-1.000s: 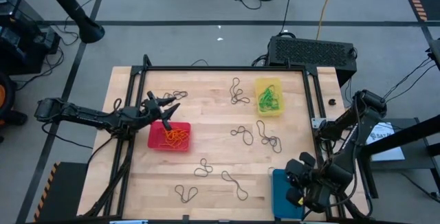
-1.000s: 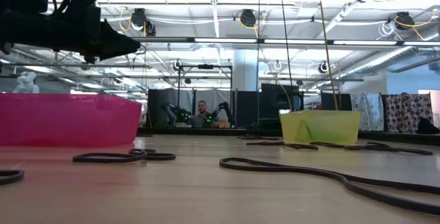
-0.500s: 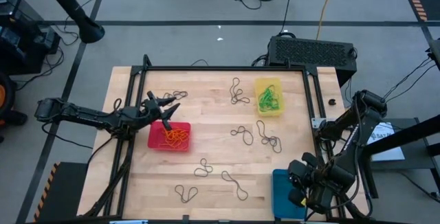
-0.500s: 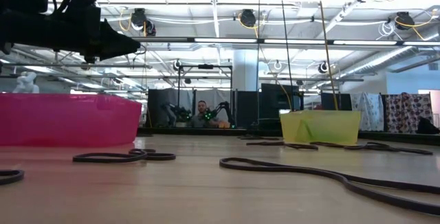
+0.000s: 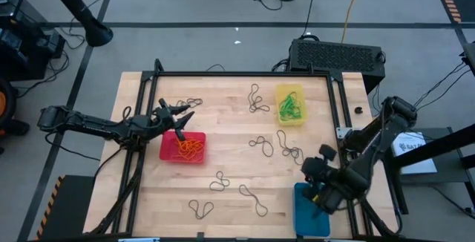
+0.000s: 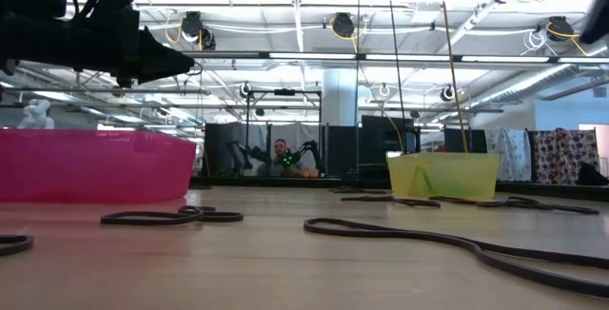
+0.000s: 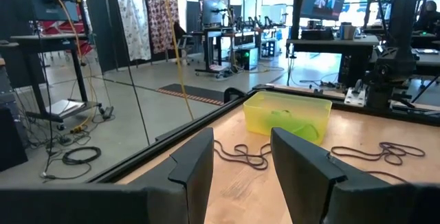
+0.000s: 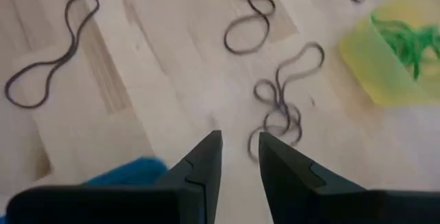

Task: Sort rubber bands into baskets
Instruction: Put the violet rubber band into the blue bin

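**Three baskets, dark bands left to sort**

Three baskets sit on the desk (image 5: 230, 134): the red basket (image 5: 182, 147) holds orange bands, the yellow basket (image 5: 290, 104) holds green bands, and the blue basket (image 5: 309, 211) stands at the near right corner. Dark rubber bands (image 5: 291, 151) lie loose across the middle and near part of the desk, none touching a basket.

**Claw positions**

- The right claw (image 8: 239, 157) hovers by the inner edge of the blue basket, pointing toward the tangle of dark bands in the desk's middle. Its fingers stand slightly apart with nothing between them.
- The left claw (image 5: 180, 114) waits above the far edge of the red basket, fingers apart and empty.

**Procedure for the step in hand**

1. The right claw appears to be leaving the blue basket for the next dark band.
2. Widen the fingers before descending.
3. Choose one strand at the edge of the tangle, not its knotted centre, so only one band lifts.
4. Lower until the fingertips almost touch the wood; the bands lie flat and thin.
5. Lift straight up and check that no neighbouring band trails.

**Change from the earlier frame**

A second ago the right claw was lower over the blue basket and pinched shut. It has since parted its fingers and swung inward over the desk. The left arm, baskets and loose bands have not moved.
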Robot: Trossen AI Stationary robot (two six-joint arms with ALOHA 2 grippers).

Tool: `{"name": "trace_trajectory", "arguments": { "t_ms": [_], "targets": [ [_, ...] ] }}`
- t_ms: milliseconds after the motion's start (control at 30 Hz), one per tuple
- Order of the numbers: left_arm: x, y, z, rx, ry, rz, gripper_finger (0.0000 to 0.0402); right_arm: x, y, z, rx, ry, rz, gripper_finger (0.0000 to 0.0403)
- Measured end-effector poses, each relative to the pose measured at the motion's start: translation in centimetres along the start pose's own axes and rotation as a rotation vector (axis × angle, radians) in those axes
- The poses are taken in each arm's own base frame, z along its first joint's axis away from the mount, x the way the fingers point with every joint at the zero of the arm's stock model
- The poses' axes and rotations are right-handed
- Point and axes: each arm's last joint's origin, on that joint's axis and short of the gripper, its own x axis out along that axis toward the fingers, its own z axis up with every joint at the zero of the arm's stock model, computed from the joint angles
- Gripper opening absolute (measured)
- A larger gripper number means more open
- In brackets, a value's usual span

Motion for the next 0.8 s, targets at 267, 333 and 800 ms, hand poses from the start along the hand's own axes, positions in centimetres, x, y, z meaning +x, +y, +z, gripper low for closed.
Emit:
{"name": "trace_trajectory", "arguments": {
  "t_ms": [267,333,800],
  "targets": [
    [0.0,0.0,0.0,-0.007,0.000,0.000,0.0154,6.3,-3.4,2.2,-0.096,0.057,0.222,0.0091],
    [0.0,0.0,0.0,-0.006,0.000,0.000,0.0154,8.0,-4.8,2.1,-0.125,0.052,0.286,0.0091],
    [0.0,0.0,-0.1,-0.003,0.008,0.000,0.0154,14.3,-12.8,0.7,0.052,0.195,0.221,0.0091]
  ]
}}
